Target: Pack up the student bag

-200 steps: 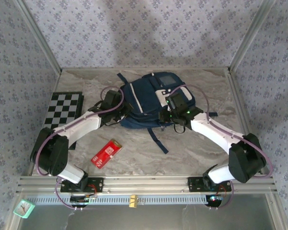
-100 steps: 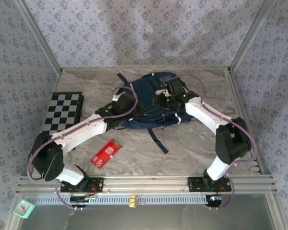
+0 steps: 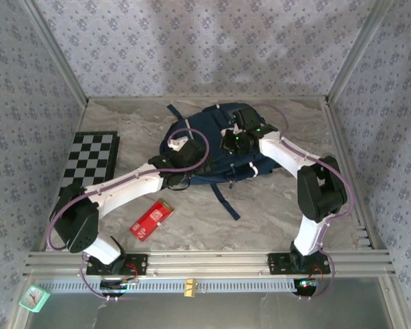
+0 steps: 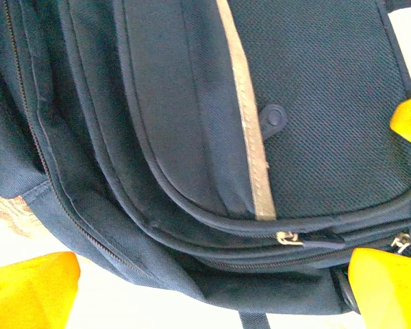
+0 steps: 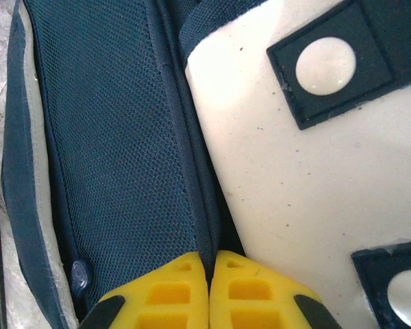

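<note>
Navy student bag, zip seemingly closed

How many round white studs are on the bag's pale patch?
2: one stud high on the patch, a second stud bottom right, cut by the picture edge. Others may be hidden.

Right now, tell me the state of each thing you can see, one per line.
student bag: lying on the table, zips look closed.
left gripper: open, over the bag.
right gripper: shut, tips at the seam beside the white patch.
red packet: flat on the table, apart from the bag.
checkerboard: flat, at the table's left edge.
</note>
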